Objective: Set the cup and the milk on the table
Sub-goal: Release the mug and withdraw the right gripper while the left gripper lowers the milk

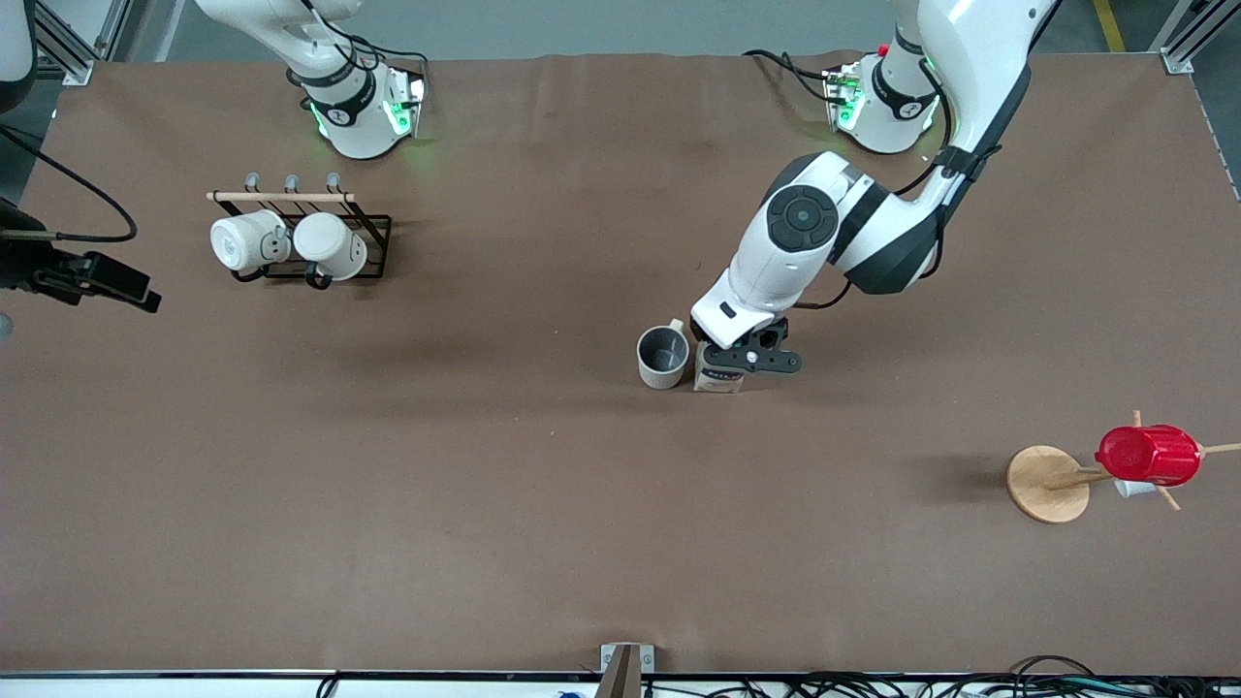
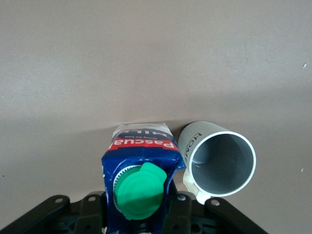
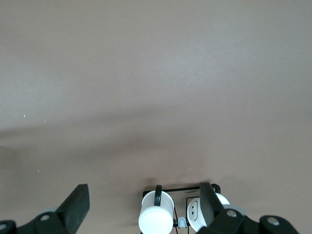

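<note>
While upright, milk (image 2: 139,163) sits between jaws.

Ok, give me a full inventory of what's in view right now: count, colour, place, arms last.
cup: 1, grey-beige, upright mid-table, beside the milk, toward the right arm's end.
milk: 1, dark blue carton with green cap, upright on the table.
white mugs: 2, hanging on the rack.
rack: 1, black wire with a wooden bar, near the right arm's base.
red cup: 1, on a peg of the stand.
stand: 1, wooden, at the left arm's end, nearer the front camera than the milk.
table: 1, brown.
left pincer: 1, black, at the milk carton, a finger on each side.
right pincer: 1, black, open, above the table, waiting.
</note>
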Robot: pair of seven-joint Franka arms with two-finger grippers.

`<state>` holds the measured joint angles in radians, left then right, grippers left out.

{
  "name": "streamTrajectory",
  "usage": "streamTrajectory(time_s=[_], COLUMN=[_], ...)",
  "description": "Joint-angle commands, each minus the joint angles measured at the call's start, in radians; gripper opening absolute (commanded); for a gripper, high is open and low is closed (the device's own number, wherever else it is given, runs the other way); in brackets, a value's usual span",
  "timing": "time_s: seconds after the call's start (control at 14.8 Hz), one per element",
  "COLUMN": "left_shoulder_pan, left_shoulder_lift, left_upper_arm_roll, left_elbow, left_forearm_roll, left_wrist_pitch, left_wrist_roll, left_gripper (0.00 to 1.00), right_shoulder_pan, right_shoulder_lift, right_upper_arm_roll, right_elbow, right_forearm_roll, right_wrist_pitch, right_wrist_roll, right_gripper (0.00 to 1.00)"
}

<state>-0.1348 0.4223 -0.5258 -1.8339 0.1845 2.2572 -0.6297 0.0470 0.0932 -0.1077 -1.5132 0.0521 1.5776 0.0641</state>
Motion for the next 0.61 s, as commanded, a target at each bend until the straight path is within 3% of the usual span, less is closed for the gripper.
streamTrajectory(time_s=[0.0, 0.07, 0.27, 0.34, 0.54], left_shoulder_pan=[-0.003, -0.002, 0.000, 0.001, 0.006], left_shoulder_lift=[0.010, 0.010, -0.005, -0.013, -0.060], left_upper_arm_roll=[-0.006, -0.007, -0.008, -0.017, -0.026], left_elbow=[0.015, 0.015, 0.015, 0.016, 0.015], left_forearm_roll=[0.027, 0.026, 0.013, 0.013, 0.010], left_wrist_pitch=[0.013, 0.013, 0.010, 0.009, -0.013], left_wrist_roll=[-0.028, -0.030, -0.094, -0.099, -0.096], left_gripper=[0.37, 0.40, 0.89, 0.98, 1.00], right_shoulder_pan=[0.001, 0.002, 0.002, 0.002, -0.002], right_shoulder_lift=[-0.033, -0.041, -0.053, -0.058, -0.059], right_upper_arm_roll=[0.008, 0.008, 0.008, 0.008, 0.016], right_elbow=[-0.033, -0.039, -0.057, -0.061, -0.059], right_forearm_roll=[-0.009, -0.009, -0.011, -0.011, -0.011], right_wrist_pitch=[0.007, 0.004, 0.002, 0.004, 0.004], right_wrist_roll=[-0.007, -0.009, -0.009, -0.009, -0.006], right_gripper=[1.00, 1.00, 1.00, 1.00, 1.00])
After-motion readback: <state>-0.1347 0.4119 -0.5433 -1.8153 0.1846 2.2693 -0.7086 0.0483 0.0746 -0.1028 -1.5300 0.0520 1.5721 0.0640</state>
